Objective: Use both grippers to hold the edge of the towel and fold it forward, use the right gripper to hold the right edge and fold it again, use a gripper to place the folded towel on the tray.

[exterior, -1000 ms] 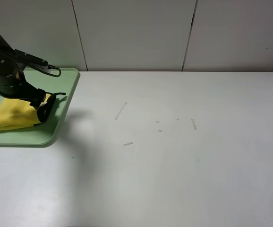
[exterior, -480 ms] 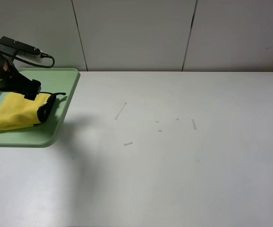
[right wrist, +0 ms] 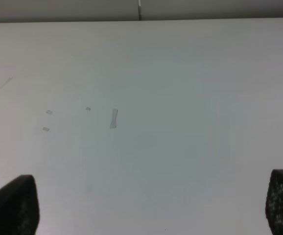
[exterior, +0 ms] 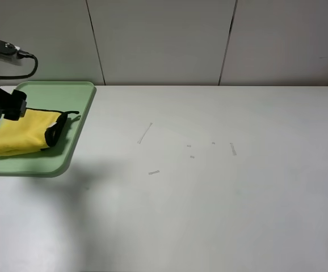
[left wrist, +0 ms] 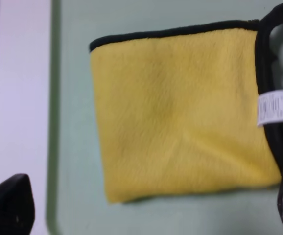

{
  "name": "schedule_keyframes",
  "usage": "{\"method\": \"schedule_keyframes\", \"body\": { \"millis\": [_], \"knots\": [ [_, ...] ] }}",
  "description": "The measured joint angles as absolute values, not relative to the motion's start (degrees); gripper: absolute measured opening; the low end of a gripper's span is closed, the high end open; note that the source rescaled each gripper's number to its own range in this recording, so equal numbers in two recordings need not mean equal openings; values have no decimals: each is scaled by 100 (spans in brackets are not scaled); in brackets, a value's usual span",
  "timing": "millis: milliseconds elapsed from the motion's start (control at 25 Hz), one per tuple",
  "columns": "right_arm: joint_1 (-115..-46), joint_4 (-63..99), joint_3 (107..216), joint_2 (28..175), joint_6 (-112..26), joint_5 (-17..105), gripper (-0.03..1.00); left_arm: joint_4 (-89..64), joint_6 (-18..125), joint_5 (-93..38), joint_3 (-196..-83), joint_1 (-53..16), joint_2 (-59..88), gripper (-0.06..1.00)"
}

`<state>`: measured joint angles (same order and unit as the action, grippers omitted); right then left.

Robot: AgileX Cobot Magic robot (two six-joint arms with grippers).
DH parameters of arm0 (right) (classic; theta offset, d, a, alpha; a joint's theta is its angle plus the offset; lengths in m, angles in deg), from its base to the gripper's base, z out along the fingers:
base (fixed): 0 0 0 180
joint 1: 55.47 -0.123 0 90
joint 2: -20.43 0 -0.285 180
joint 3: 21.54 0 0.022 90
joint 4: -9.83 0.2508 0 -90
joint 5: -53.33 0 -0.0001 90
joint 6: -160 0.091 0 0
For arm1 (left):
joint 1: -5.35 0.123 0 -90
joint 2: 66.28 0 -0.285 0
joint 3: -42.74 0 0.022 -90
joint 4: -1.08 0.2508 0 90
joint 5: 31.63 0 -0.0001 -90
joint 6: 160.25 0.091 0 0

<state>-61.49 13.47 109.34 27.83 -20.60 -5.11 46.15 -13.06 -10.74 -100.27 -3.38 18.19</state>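
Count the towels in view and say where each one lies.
1: the folded yellow towel lies on the green tray at the table's left edge. No other shows; none seems hidden.

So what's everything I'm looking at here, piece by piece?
towel: one, bright yellow with black trim, folded, lying on the tray
white label: one, on the towel's black trim
tray: one, pale green, at the table's far left
table: one, white, fills most of the view
tape scraps: several, pale, scattered mid-table
wall panels: pale, behind the table
left gripper: one, black, fingers spread apart above the towel, holding nothing
right gripper: one, black, fingers spread apart above bare table, holding nothing; not seen in the high view
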Motion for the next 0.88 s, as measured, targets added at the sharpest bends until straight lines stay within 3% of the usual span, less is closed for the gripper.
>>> {"method": "schedule_keyframes", "body": {
  "millis": [320, 880],
  "knots": [
    [-6149, 1347, 10934, 2783, -2060, -511, 100, 3931, -1306, -586, -9291, -338, -37, 100],
    [-6149, 1347, 10934, 2783, -2060, -511, 100, 1696, -666, 1940, -9256, -338, -2449, 100]
  ]
}}
